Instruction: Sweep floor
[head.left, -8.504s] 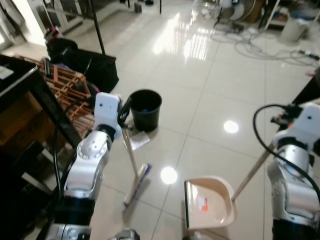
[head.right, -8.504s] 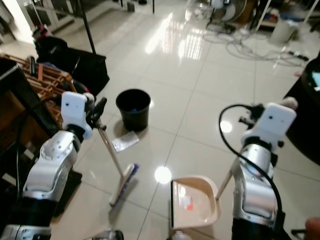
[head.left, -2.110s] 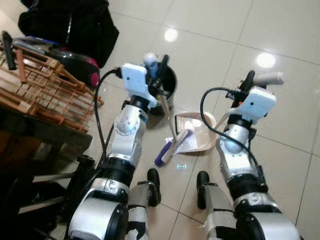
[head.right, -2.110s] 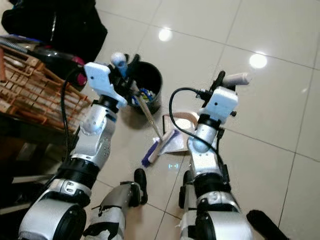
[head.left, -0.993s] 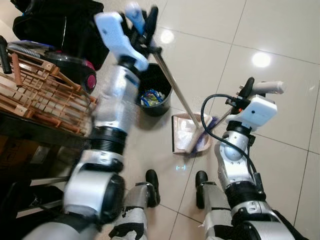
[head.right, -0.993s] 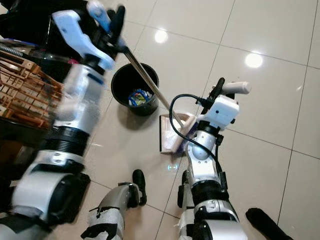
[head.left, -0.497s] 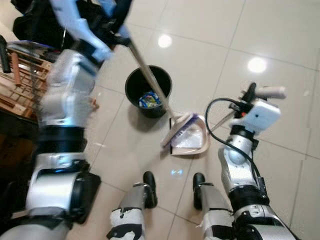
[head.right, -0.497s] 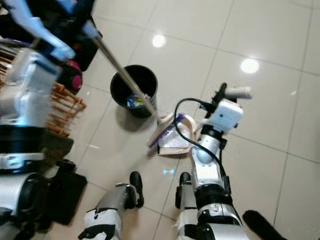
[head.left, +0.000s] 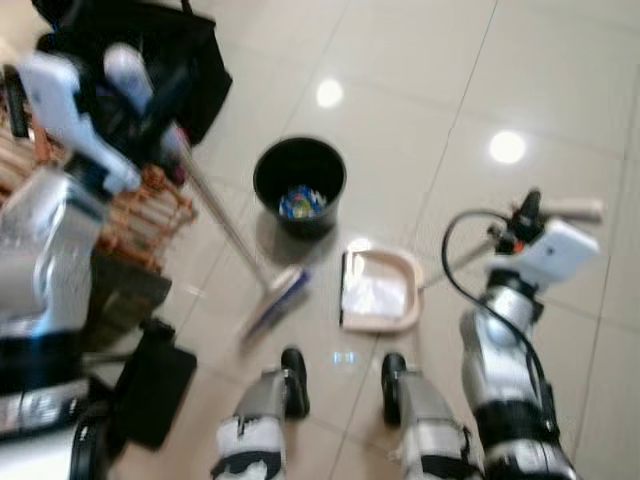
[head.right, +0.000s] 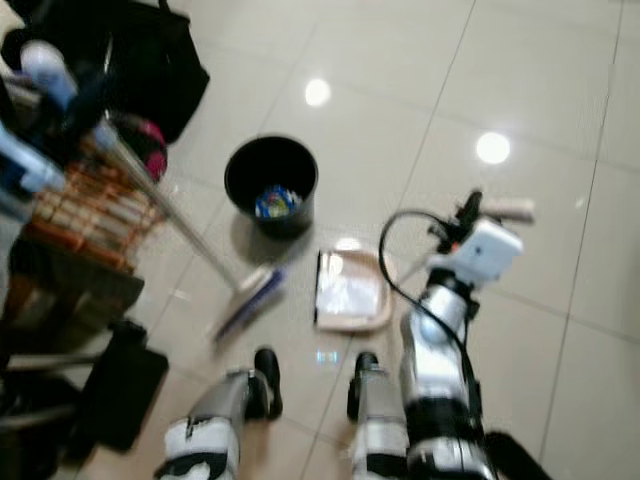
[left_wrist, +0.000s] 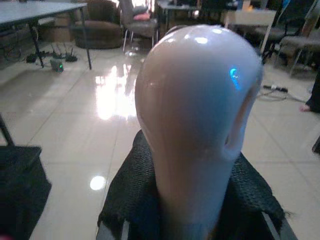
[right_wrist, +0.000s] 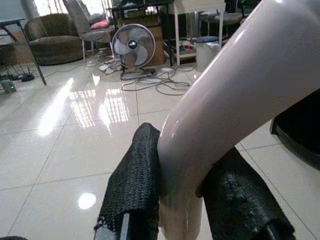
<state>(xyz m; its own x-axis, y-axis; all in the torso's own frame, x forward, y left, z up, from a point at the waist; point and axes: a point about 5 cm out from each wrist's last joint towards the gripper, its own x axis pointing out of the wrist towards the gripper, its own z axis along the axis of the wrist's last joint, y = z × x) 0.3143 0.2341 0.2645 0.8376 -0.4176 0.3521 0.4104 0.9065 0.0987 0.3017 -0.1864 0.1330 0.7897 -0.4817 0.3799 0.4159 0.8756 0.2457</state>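
Swinging out of the dustpan (head.left: 378, 290), my broom (head.left: 272, 300) now rests left of it; both tools stay clamped on their handles, debris collected for the bin (head.left: 299, 186).

No readable text, label, brand, number or sign anywhere. Head views blurred by motion. Black bin (head.left: 299, 184): colourful contents, no print legible. Dustpan (head.left: 378, 290): pale, no marking legible. Handle ends in both wrist views: plain, glossy, unmarked.
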